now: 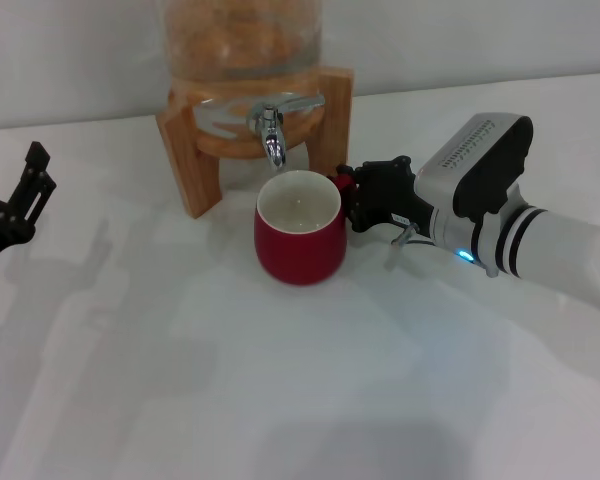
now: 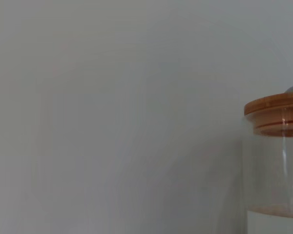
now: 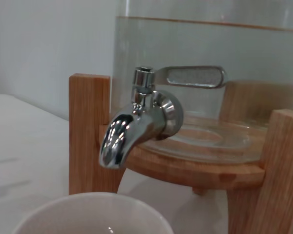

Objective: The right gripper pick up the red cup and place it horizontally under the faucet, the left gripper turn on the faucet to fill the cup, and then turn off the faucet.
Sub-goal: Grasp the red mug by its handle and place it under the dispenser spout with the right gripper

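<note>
Standing beneath faucet (image 1: 272, 135), red cup (image 1: 300, 242) looks empty.

Glass jar (image 1: 242, 40) on wooden stand (image 1: 190, 150), wooden lid (image 2: 276, 113); white table (image 1: 230, 380).

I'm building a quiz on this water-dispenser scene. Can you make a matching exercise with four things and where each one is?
1. red cup
2. faucet
3. right gripper
4. left gripper

A. at the cup's handle
B. far off at the table's left edge
C. upright on the table, under the spout
D. on the glass jar, in the wooden stand

Pairs: 1-C, 2-D, 3-A, 4-B
</note>
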Tool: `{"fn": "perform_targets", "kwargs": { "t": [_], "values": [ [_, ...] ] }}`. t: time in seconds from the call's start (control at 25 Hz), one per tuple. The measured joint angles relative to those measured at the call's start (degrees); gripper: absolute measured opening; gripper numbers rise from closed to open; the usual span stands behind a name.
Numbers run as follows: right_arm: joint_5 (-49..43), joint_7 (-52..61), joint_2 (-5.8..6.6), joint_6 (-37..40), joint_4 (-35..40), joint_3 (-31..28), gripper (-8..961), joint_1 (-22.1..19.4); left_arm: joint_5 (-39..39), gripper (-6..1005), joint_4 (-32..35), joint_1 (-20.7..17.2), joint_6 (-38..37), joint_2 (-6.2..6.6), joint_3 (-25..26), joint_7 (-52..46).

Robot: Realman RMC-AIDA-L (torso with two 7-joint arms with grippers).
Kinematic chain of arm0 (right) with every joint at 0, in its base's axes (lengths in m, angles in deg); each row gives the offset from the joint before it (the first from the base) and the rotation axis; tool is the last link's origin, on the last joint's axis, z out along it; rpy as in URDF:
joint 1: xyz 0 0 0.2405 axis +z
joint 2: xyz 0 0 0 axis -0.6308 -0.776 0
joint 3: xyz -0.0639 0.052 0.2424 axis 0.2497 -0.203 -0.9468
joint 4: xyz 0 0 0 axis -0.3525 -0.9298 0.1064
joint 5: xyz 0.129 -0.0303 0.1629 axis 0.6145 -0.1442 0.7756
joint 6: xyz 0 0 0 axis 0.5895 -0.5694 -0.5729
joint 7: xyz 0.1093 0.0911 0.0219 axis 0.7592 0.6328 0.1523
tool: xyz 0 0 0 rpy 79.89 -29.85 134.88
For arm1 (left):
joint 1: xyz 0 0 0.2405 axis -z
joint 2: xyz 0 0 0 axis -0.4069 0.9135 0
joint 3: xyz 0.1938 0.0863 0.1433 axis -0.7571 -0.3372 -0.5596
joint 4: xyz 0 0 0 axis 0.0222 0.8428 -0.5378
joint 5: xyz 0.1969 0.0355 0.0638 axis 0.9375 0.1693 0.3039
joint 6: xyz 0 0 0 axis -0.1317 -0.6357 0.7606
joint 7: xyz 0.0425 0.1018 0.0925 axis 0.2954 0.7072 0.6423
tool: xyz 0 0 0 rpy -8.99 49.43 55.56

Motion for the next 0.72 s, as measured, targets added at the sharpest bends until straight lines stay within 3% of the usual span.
{"fn": "perform_targets", "kwargs": {
  "t": [0.72],
  "values": [
    [1.76,0.09,0.01,-1.38,-0.23,-1.45,149,0.59,0.00,802,0.09,0.00,0.00,0.06,0.00,0.00]
  ]
}}
